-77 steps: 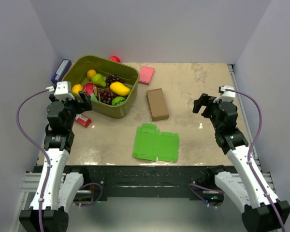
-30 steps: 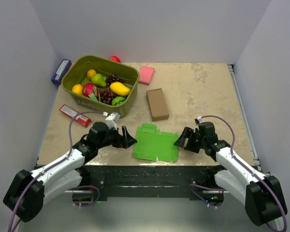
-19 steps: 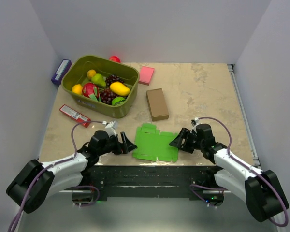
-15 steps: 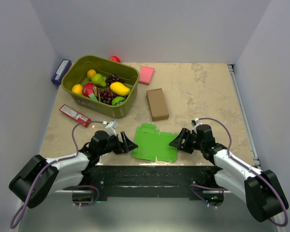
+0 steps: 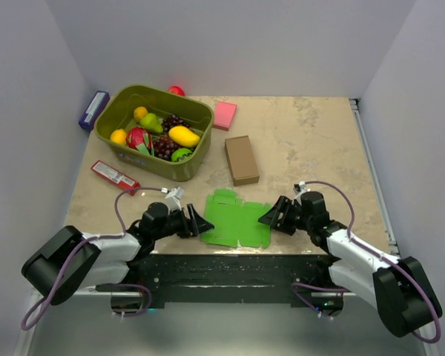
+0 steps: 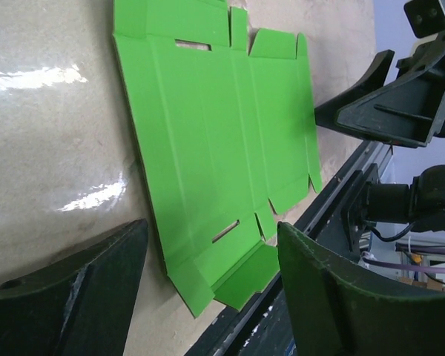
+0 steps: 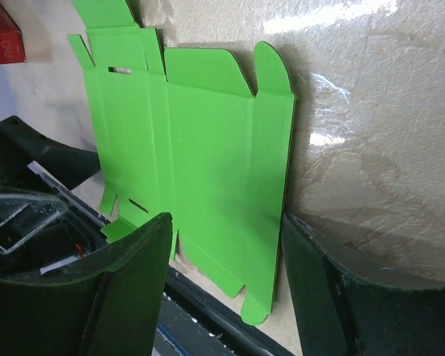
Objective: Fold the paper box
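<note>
Top external is showing the paper box (image 5: 239,220) lying flat on the table (image 5: 319,133), right at the near edge, between the two arms. Is any folding getting done yet? (Ines)

Not much is looking folded to me. All but a bent end flap at the near edge is lying in one plane, so I am judging the whole job as yet to do: panels raised, tabs tucked into slots. (Tom)

What are the hands doing? (Ines)

Left gripper (image 5: 202,222) is sitting low just beside the sheet's left edge, jaws standing spread and gripping nothing. Through the left wrist camera its fingers (image 6: 334,297) are framing the sheet's near corner without touching it, as far as I can tell. Right gripper (image 5: 265,216) is mirroring that at the right edge, also spread and empty. (Tom)

And the sheet itself? (Ines)

Bright green thin card, die-cut, showing crease lines, two small slots, rounded end flaps and notched tabs. It is looking clean and uncrumpled. The brown cardboard box (image 5: 242,159) is sitting apart behind it. (Tom)
</note>
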Controlling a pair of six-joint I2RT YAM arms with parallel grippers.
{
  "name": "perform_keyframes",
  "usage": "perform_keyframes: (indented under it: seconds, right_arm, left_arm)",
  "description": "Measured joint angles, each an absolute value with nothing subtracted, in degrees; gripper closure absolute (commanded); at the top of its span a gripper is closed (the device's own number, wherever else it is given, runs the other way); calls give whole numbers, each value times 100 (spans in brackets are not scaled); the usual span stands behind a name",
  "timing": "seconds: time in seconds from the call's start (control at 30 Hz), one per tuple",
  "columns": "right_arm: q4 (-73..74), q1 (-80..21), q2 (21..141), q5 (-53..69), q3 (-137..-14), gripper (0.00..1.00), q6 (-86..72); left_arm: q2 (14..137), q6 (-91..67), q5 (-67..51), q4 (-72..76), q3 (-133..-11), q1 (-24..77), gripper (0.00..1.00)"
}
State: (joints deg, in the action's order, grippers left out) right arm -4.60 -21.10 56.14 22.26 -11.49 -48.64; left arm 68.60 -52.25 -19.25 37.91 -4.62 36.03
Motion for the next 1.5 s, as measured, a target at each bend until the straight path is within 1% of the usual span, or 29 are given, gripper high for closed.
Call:
perform_keyframes:
  seconds: [0.2,0.37,0.5,0.53,0.6,0.67,0.73,0.8,0.83,0.93,1.13,1.27,1.4,1.5]
  right_arm:
    - [-646,-2121,5749,2215,-1149,37,-4869]
    - [-720,-2126,5784,2200,-1146,36,-4866]
    - [-735,-2126,5784,2196,-1140,35,-4866]
    - [-735,-2126,5784,2191,-1140,34,-4866]
    - [-740,-2128,5767,2163,-1140,33,-4862]
    - [-740,-2128,5745,2147,-1140,29,-4862]
    - [-729,-2134,5690,2117,-1140,24,-4862]
    - [-692,-2137,5610,2071,-1140,21,-4862]
    - [-672,-2137,5570,2049,-1144,20,-4858]
    - [-362,-2137,5404,1933,-1234,16,-4783]
    - [718,-2145,5199,1529,-1815,15,-4364]
    - [1559,-2156,5201,1044,-2679,16,-3883]
    - [2320,-2174,5070,495,-3802,16,-3345]
    - [2392,-2174,4748,416,-4569,16,-2888]
  left_arm:
    - [7244,-5502,-1841,4377,-390,3846,31]
    - [7325,-5614,-1610,4464,-386,4010,39]
    - [7391,-5647,-1437,4458,-390,4084,55]
    - [7430,-5647,-1389,4453,-390,4097,61]
    - [7494,-5649,-1299,4449,-401,4119,67]
    - [7544,-5645,-1229,4405,-410,4136,70]
    - [7559,-5625,-1175,4340,-449,4145,75]
    - [7564,-5572,-1151,4252,-537,4152,76]
    - [7564,-5524,-1151,4206,-589,4158,85]
    - [7564,-5328,-1186,4080,-810,4167,100]
    - [7454,-4762,-1452,3675,-1568,4176,100]
    - [7314,-4248,-1756,3070,-2200,4073,100]
    - [7052,-3494,-2381,1997,-3083,3594,100]
    - [6952,-2615,-2600,923,-3979,3170,100]
